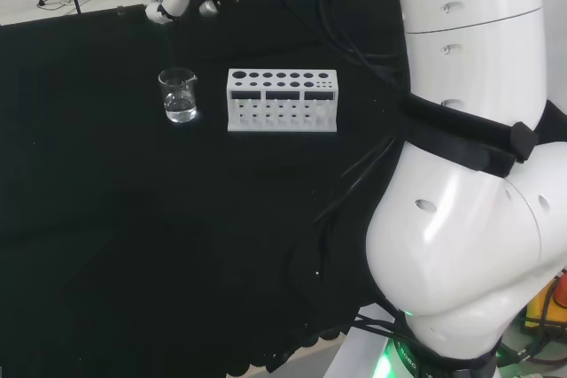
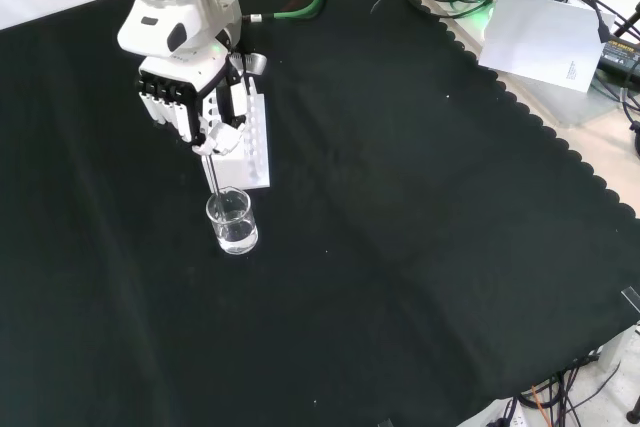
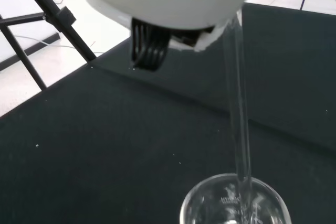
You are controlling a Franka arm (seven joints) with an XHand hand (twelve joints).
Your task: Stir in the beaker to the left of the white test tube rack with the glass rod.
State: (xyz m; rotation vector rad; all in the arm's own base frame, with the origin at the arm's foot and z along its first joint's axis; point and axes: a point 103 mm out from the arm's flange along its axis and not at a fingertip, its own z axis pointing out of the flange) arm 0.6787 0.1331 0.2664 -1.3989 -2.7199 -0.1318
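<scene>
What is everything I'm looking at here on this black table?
beaker: one, clear glass with some clear liquid, left of the rack in the head view.
test tube rack: one, white, mid-cloth, with no tubes visible in its holes.
glass rod: one, clear, reaching from the hand down to the beaker's mouth.
cloth: one, black, covering the bench.
hand: one, black and white, above the beaker, fingers curled round the rod.
arm: one, white, at the head view's right.
</scene>
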